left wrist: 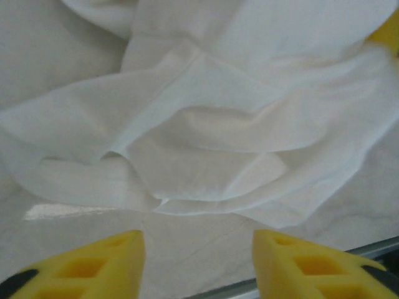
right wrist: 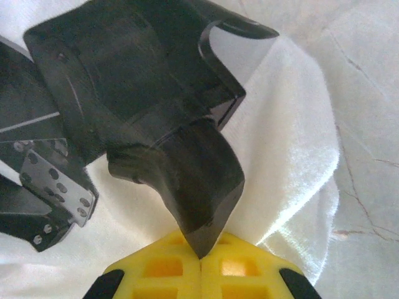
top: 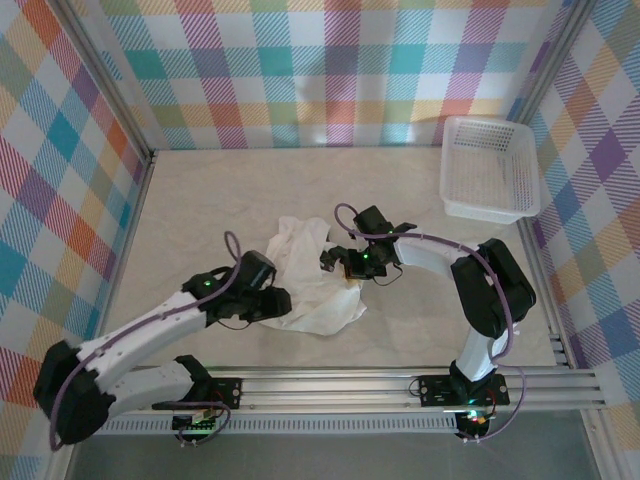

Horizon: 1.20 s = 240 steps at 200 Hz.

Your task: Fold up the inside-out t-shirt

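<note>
1. Opening out the heap looks like the step in hand. The plain white soft cloth t-shirt (top: 312, 278) lies crumpled near the middle of the pale marbled table (top: 200, 190), between the two arms, and is not ready to fold.
2. To do this well, each gripper should take one distinct edge, such as a hem or shoulder, pinching a single layer. The pair should then draw apart low over the table so the cloth spreads flat.
3. The left wrist view shows overlapping folds with one loose edge just ahead. That edge looks a better hold than the bulk.
4. The left gripper (left wrist: 196, 266) has its yellow fingers apart with nothing between them, just short of the cloth.
5. The right gripper (right wrist: 201, 275) has its yellow fingers pressed together over the cloth. Whether a fold is pinched I cannot tell, since a black housing (right wrist: 137, 93) sits right at the tips.
6. The left arm (top: 140, 335) stretches low, forward and rightward from the near left corner. The right arm (top: 480, 280) doubles back at its elbow, wrist pointing left over the heap.
7. A white plastic mesh basket (top: 447, 170) stands well apart, far right.
</note>
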Motion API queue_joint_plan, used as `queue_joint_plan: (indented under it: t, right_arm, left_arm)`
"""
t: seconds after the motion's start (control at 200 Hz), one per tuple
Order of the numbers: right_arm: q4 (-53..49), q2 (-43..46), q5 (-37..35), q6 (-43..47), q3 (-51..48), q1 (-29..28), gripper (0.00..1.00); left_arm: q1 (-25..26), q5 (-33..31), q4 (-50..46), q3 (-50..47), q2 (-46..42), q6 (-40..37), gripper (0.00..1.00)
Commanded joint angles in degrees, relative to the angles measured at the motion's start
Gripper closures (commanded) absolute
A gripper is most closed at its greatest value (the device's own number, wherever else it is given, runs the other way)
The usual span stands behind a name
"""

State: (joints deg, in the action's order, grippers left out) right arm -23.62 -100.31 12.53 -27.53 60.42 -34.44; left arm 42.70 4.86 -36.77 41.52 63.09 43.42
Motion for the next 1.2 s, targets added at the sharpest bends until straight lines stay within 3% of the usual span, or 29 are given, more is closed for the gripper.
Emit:
queue_joint_plan:
  t: [0.0, 0.065, 0.25, 0.455, 0.495, 0.595, 0.665, 0.915, 1.04, 1.11, 1.195]
  right_arm:
    - [0.8, 0.8, 1.8, -0.7, -0.2, 0.1, 1.0]
    - [0.4, 1.1, 1.6, -0.2, -0.2, 0.1, 1.0]
    - [-0.5, 1.1, 1.5, 0.8, 0.1, 0.1, 1.0]
    - [0.3, 0.8, 2.1, 0.4, -0.2, 0.1, 1.0]
    - [0.2, 0.6, 2.2, 0.4, -0.1, 0.1, 1.0]
    - [-0.3, 0.7, 1.6, 0.5, 0.0, 0.1, 1.0]
    - [-1.6, 1.0, -0.8, 0.3, 0.2, 0.2, 1.0]
    - [-4.6, -1.2, -8.2, 2.6, 0.5, 1.5, 1.0]
    - [-5.0, -2.4, -9.3, 4.4, 0.7, 1.7, 1.0]
    - [-5.5, -2.6, -10.6, 4.9, 0.7, 1.7, 1.0]
    - [-5.9, -2.5, -11.7, 5.4, 0.5, 1.8, 1.0]
  left_arm:
    - [0.4, -1.4, 6.9, -0.6, 3.6, 0.8, 0.32]
    - [0.5, -1.2, 10.0, -0.4, 6.7, -1.2, 0.26]
    - [0.3, 4.7, 16.5, -0.2, 16.0, -3.6, 0.29]
    - [0.4, 6.8, 17.6, 0.2, 19.6, -5.7, 0.28]
    - [0.3, 6.5, 16.9, 0.4, 20.2, -6.4, 0.36]
    - [0.0, 5.2, 13.6, 1.5, 19.6, -7.6, 0.8]
    - [-1.3, 6.3, 11.0, 3.0, 16.8, -7.5, 1.0]
    - [-10.8, 21.3, 4.9, 13.1, 5.7, -1.9, 1.0]
    - [-14.9, 24.3, -2.4, 17.1, 5.6, -4.6, 0.94]
    - [-17.5, 23.9, -6.5, 18.2, 4.9, -6.9, 0.85]
    - [-21.2, 22.4, -11.2, 19.2, 3.4, -10.0, 0.83]
